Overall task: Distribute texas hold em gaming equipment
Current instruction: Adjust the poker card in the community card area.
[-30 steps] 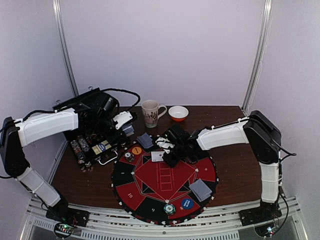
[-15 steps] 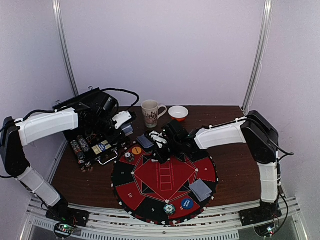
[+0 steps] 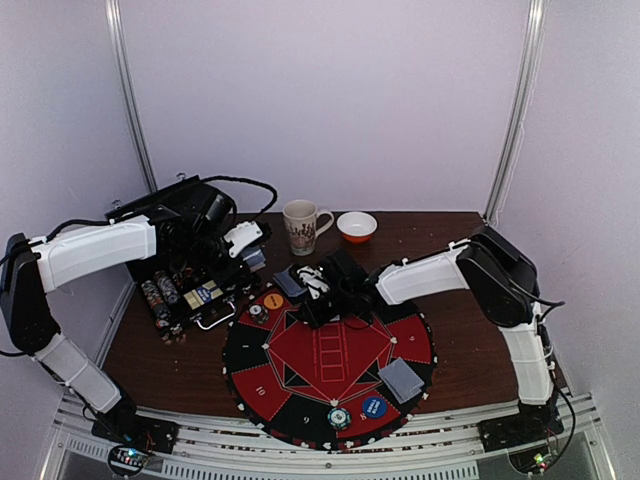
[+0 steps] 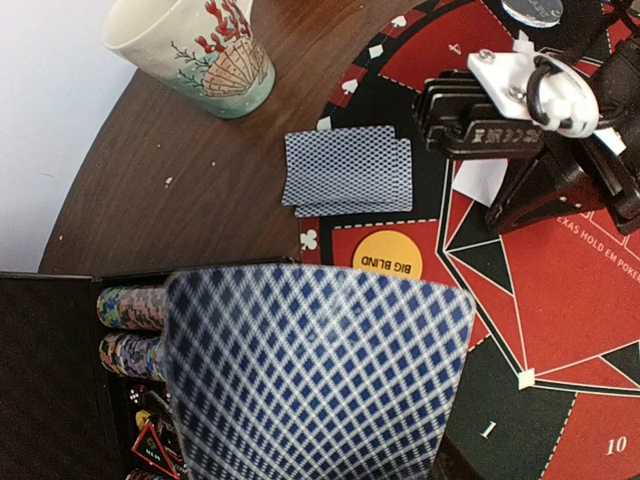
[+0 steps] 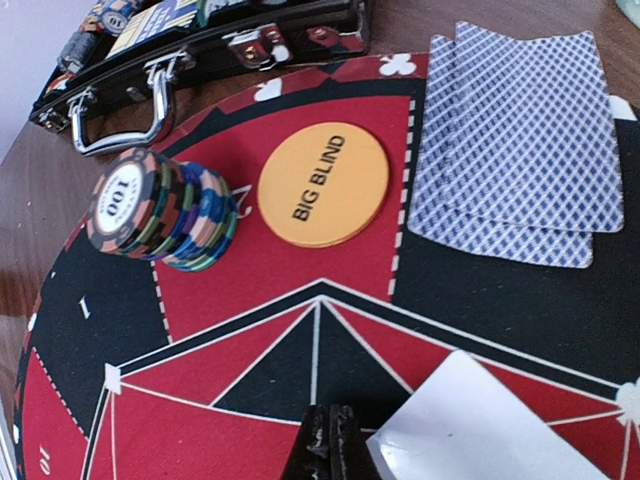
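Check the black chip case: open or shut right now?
Open. From the left wrist camera, rows of chips lie exposed inside the case, with no lid over them.

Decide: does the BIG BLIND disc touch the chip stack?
Apart: the right wrist view shows a strip of mat between BIG BLIND disc and chip stack.

Big Blind disc (image 5: 322, 183) on the mat (image 5: 480, 290), between chip stack (image 5: 160, 210) (left) and two overlapped cards (image 5: 520, 140); case (image 5: 250, 45) behind.
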You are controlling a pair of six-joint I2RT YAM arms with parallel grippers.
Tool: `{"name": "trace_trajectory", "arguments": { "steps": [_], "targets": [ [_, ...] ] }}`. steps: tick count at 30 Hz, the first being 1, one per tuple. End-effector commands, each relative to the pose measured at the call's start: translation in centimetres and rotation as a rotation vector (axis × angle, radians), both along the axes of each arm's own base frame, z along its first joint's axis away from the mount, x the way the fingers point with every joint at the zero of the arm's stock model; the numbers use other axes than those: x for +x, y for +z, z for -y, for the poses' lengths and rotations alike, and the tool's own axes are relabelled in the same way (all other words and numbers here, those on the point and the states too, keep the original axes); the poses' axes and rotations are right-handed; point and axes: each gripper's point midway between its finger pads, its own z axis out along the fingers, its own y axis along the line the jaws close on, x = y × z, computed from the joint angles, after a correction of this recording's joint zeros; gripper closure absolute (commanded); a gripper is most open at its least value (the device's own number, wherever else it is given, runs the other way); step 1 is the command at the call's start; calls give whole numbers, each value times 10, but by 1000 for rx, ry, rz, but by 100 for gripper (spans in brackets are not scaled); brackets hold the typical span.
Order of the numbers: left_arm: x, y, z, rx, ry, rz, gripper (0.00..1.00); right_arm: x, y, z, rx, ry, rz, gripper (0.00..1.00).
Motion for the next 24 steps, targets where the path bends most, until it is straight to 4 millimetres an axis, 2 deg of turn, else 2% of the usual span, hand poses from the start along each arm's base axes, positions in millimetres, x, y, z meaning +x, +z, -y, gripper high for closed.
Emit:
{"name": "trace_trajectory", "arguments": {
  "steps": [1, 11, 18, 24],
  "targets": [
    [12, 15, 4, -37, 18, 43, 55, 18, 1, 14, -32, -74, 21, 100],
    [12, 15, 3, -40, 16, 43, 55, 23, 2, 16, -42, -84, 27, 100],
    [11, 15, 4, -40, 14, 40, 55, 30, 15, 19, -30, -117, 36, 100],
    [11, 16, 4, -45, 11, 42, 55, 32, 28, 7, 24, -101, 31, 100]
  ]
}}
